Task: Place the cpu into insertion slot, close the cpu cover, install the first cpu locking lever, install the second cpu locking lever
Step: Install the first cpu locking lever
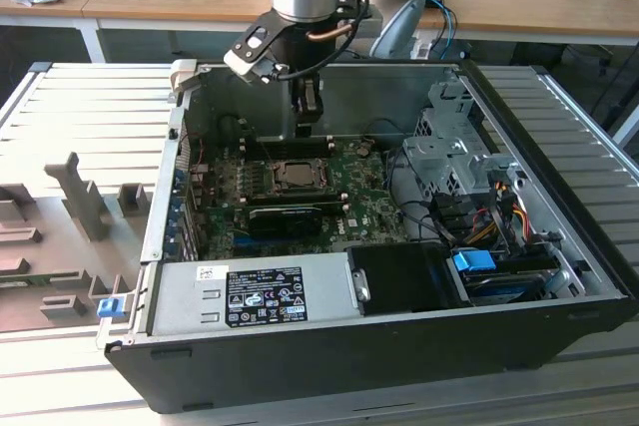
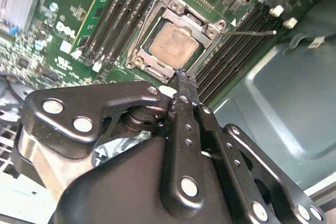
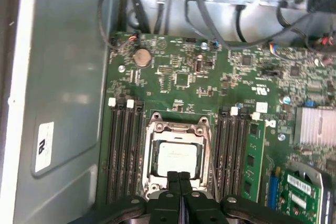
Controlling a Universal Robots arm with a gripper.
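Gripper [image 3: 179, 178], jaws together, near cpu [image 3: 177, 157] lying flat, metal top up, cpu cover [image 3: 150, 153] down around it.

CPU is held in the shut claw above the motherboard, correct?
No. The cpu is not held: it sits down on the motherboard, framed by the cpu cover. The claw is shut above the motherboard, with nothing between its tips. The first wrist view shows this.

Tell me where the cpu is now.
In the first wrist view the cpu lies in the socket, between the two banks of memory slots, with the shut pincer right by the socket's edge.
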